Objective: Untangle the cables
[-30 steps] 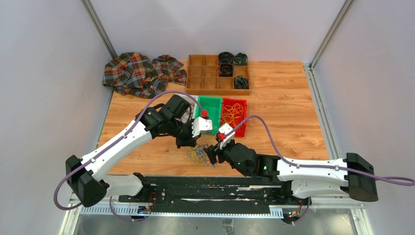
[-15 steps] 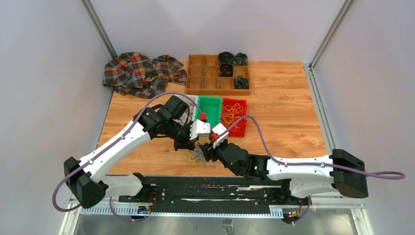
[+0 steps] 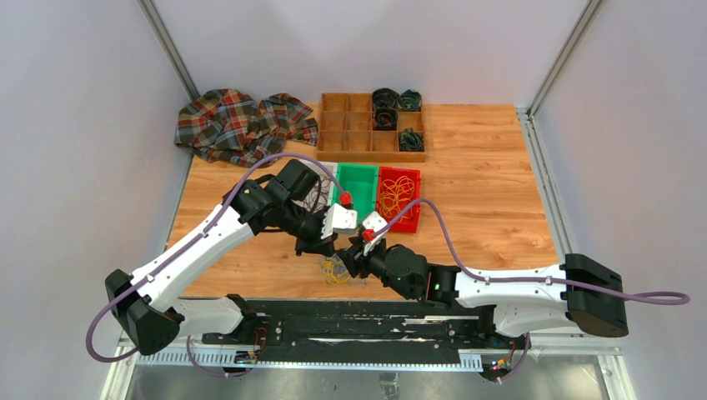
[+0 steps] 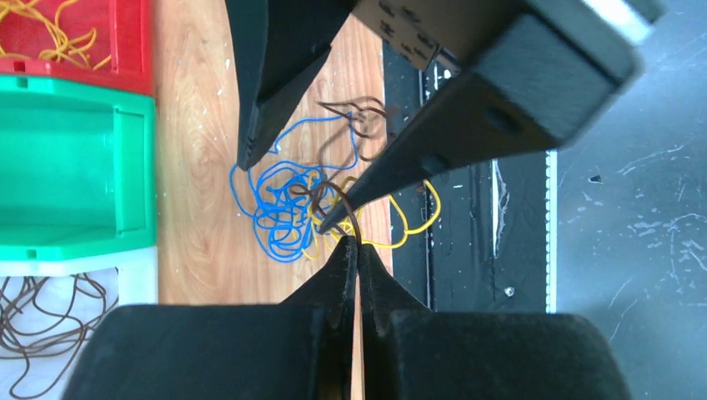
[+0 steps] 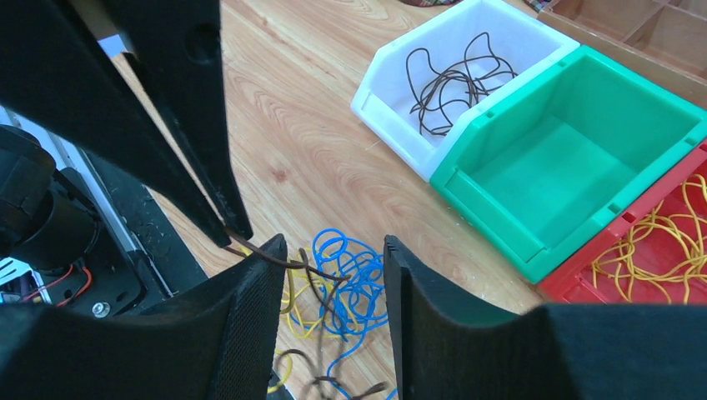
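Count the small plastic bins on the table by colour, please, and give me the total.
White bin: 1
Green bin: 1
Red bin: 1
Total: 3

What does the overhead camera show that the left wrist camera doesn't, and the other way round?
Only the overhead view shows the plaid cloth and the wooden tray holding dark coils. Only the left wrist view shows the left gripper pinched shut on a brown strand, with the right gripper open close by. Both show the clump of cables, the green bin and the red bin with yellow wire in it.
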`<state>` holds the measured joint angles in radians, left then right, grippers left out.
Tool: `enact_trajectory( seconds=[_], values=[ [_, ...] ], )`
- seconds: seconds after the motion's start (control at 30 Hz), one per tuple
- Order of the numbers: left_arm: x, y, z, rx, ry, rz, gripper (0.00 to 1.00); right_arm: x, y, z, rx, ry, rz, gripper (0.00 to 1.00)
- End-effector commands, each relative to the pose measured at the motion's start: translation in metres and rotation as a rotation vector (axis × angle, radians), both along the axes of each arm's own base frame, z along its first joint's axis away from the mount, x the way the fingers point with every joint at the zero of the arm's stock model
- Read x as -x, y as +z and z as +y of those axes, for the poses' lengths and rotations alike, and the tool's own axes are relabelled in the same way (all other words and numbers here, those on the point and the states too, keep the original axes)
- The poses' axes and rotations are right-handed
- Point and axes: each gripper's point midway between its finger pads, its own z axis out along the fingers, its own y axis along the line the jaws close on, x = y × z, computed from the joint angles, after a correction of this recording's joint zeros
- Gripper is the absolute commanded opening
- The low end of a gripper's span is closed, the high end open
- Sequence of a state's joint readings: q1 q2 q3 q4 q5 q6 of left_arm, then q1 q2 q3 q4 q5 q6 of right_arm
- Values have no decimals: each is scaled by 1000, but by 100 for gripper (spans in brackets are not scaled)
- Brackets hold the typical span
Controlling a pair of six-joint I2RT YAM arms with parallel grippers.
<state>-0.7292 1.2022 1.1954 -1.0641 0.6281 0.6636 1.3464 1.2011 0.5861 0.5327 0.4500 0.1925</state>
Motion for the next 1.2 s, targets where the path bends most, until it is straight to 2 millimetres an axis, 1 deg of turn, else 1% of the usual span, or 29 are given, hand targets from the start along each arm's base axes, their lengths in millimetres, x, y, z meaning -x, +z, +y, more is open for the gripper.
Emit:
enact_trajectory(
  seconds=[0.0,0.07,0.17,0.23,0.37,0.47,0.5,0.53,0.6,0.63,0.73,0.8,0.9,1.03,1.17],
  values=[
    [14,15,-3,38,-88,20,1,-7,19,2,-48,-24,-32,41],
    [13,13,-1,26,-94,7,1,-5,22,2,-56,-14,-36,31],
    [6,9,3,-3,-96,-38,1,-3,23,-5,-62,-10,-32,11],
    [0,6,5,-29,-86,-63,2,4,23,-7,-68,28,-17,2],
    [-15,3,4,-53,-32,-97,7,9,20,-18,-77,32,7,1],
    [-22,7,0,-37,-4,-119,7,14,18,-22,-77,45,26,1],
    [-23,9,-1,-28,-5,-120,5,16,19,-22,-78,56,31,2],
    [-22,11,-2,-20,-4,-119,5,17,17,-23,-74,59,37,9],
    [-22,16,-4,-7,-3,-122,3,18,12,-24,-67,59,47,31],
    [-21,19,-4,1,-5,-126,3,17,11,-25,-68,56,48,37],
    [-18,24,-4,27,-29,-144,3,10,15,-25,-80,17,35,50],
    [-16,27,-5,38,-34,-146,2,3,22,-23,-85,-15,10,53],
    [-18,29,-6,38,-21,-144,1,-5,36,-18,-95,-49,-24,54],
    [-18,35,-7,51,-11,-144,0,-19,33,-12,-77,-129,-28,54],
    [-17,39,-7,60,-5,-143,0,-24,37,-2,-115,-149,-39,54]
  ],
)
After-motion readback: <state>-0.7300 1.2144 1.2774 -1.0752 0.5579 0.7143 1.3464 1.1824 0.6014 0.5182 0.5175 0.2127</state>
